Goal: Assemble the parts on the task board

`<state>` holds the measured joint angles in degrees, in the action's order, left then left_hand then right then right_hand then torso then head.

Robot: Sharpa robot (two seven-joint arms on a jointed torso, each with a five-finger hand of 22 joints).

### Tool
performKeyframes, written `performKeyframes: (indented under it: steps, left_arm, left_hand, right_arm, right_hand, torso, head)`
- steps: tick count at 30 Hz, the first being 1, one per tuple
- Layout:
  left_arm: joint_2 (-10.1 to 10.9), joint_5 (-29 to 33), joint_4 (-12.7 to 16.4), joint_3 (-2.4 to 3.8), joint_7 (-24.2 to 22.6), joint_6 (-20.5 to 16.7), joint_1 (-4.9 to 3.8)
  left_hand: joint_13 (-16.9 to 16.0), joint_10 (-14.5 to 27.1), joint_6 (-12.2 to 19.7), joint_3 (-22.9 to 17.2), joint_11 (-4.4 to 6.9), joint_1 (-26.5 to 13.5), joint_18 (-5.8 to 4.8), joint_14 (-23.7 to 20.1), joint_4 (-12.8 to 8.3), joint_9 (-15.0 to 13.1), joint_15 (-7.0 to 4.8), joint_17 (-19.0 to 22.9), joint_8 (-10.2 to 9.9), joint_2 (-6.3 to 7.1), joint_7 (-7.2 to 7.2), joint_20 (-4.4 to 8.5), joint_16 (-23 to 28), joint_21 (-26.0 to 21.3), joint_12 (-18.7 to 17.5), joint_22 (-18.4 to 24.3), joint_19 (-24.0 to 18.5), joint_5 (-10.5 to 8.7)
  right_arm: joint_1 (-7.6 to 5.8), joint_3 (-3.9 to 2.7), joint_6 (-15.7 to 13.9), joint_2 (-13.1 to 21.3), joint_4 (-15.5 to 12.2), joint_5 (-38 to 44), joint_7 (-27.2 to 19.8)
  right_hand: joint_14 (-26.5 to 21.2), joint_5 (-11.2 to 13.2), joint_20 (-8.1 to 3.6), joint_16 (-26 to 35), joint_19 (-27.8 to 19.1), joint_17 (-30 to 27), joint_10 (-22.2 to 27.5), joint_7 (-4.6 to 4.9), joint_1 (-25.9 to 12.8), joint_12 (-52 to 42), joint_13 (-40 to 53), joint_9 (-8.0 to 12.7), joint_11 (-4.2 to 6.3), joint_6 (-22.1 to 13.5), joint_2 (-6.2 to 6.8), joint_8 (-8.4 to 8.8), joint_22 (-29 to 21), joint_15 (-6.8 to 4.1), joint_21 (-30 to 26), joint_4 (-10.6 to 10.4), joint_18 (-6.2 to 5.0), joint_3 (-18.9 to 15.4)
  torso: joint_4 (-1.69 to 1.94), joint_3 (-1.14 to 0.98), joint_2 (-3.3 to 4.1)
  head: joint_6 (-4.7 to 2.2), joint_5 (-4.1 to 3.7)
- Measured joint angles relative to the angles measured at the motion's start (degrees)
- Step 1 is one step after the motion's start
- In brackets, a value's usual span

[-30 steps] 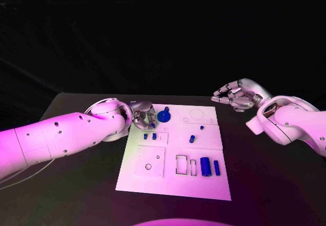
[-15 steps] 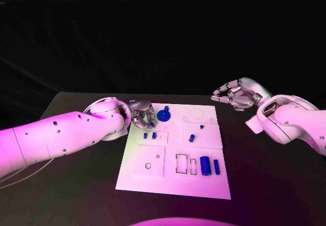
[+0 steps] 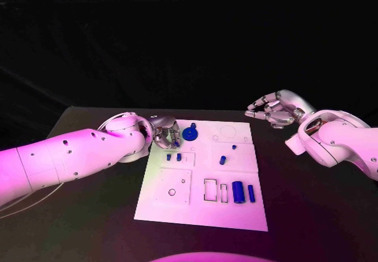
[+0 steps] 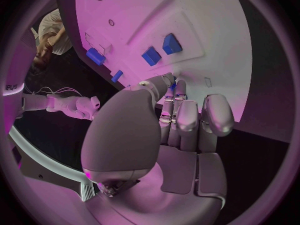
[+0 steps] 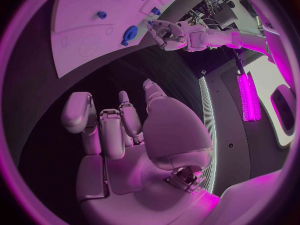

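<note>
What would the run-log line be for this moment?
left hand: fingers by round blue part, holding small blue part | right hand: off task board, holding nothing

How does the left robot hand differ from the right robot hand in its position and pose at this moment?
The left robot hand is low over the far left corner of the task board, beside the round blue part; the right robot hand is off the board, beyond its far right corner. The left hand's fingers point towards the board; the right hand's fingers are loosely curled above bare table. Only the left hand holds a part, a small blue one.
</note>
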<state>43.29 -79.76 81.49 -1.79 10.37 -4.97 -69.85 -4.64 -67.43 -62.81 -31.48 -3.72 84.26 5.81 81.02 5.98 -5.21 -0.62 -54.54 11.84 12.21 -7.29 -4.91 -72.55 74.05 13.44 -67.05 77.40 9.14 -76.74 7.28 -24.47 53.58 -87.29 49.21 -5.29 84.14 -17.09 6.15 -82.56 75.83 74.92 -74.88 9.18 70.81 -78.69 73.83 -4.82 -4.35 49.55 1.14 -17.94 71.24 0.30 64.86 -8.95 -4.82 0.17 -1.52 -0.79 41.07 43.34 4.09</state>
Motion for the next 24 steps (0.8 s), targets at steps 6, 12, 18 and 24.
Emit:
performKeyframes:
  steps: [6, 12, 18, 24]
  left_arm:
    - [-0.1, -0.1, 0.1, -0.01, 0.0, 0.0, 0.01]
    - [-0.1, 1.0, 0.3, -0.02, -0.3, -0.1, 0.03]
    - [0.4, 2.6, 0.9, 0.16, -0.9, -0.3, 0.03]
    - [1.2, 3.5, 1.6, 0.42, -1.4, -0.7, -0.01]
  left_hand:
    - [-0.2, -0.5, -0.4, 0.2, 0.13, -0.3, -0.01, 0.0, -0.2, -0.1, 0.0, -0.1, -0.1, -0.31, 0.04, 0.0, 0.0, 0.0, 0.0, -0.2, 0.0, 0.0]
    - [-0.3, -0.7, -0.4, 0.2, 0.32, -0.3, 0.0, 0.0, -0.2, -0.2, 0.0, -0.3, -0.1, -0.3, 0.04, 0.0, 0.0, 0.0, 0.0, -0.4, 0.0, 0.0]
    - [-0.3, -0.7, -0.4, 0.2, 0.32, -0.3, 0.0, 0.0, -0.3, -0.2, 0.0, -0.1, -0.1, -0.3, 0.04, 0.0, 0.0, 0.0, -0.3, 0.0, 0.0, 0.0]
    - [-0.3, -0.7, -0.4, 0.2, 0.32, -0.3, -0.01, 0.0, -0.6, -0.2, 0.0, -0.1, -0.1, -0.3, 0.04, 0.0, 0.0, 0.0, -0.3, 0.0, 0.0, 0.0]
  right_arm:
    - [0.0, 0.0, 0.0, 0.0, 0.0, 0.0, 0.0]
    - [0.0, 0.0, 0.0, 0.0, 0.0, 0.0, 0.0]
    - [0.0, 0.0, 0.0, 0.0, 0.1, 0.0, 0.0]
    - [0.0, 0.0, 0.0, -0.1, 0.2, 0.0, 0.0]
  right_hand:
    - [0.0, 0.0, 0.0, 0.0, 0.0, 0.0, 0.0, 0.0, 0.0, 0.0, 0.0, 0.0, 0.0, 0.0, 0.0, 0.0, 0.0, 0.0, 0.0, 0.0, 0.0, 0.0]
    - [0.0, 0.0, 0.0, 0.0, 0.0, 0.0, 0.0, 0.0, 0.0, 0.0, 0.0, 0.0, 0.0, 0.0, 0.0, 0.0, 0.0, 0.0, 0.0, 0.0, 0.0, 0.0]
    - [0.0, 0.0, 0.0, 0.0, 0.0, 0.0, 0.0, 0.0, 0.0, 0.0, 0.0, 0.0, 0.0, 0.0, 0.0, 0.0, 0.0, 0.0, 0.0, 0.0, 0.0, 0.0]
    - [0.0, -0.2, 0.0, 0.0, 0.0, 0.0, 0.0, 0.0, 0.2, 0.0, 0.0, 0.0, 0.0, 0.0, -0.23, 0.0, 0.0, 0.0, 0.0, 0.0, 0.0, 0.0]
  torso:
    - [-0.01, 0.0, 0.01]
    - [-0.01, 0.0, 0.02]
    - [0.01, 0.0, 0.0]
    - [0.02, 0.01, -0.04]
  head:
    - [-0.01, -0.03]
    - [-0.05, -0.09]
    - [-0.08, -0.1]
    - [-0.17, -0.05]
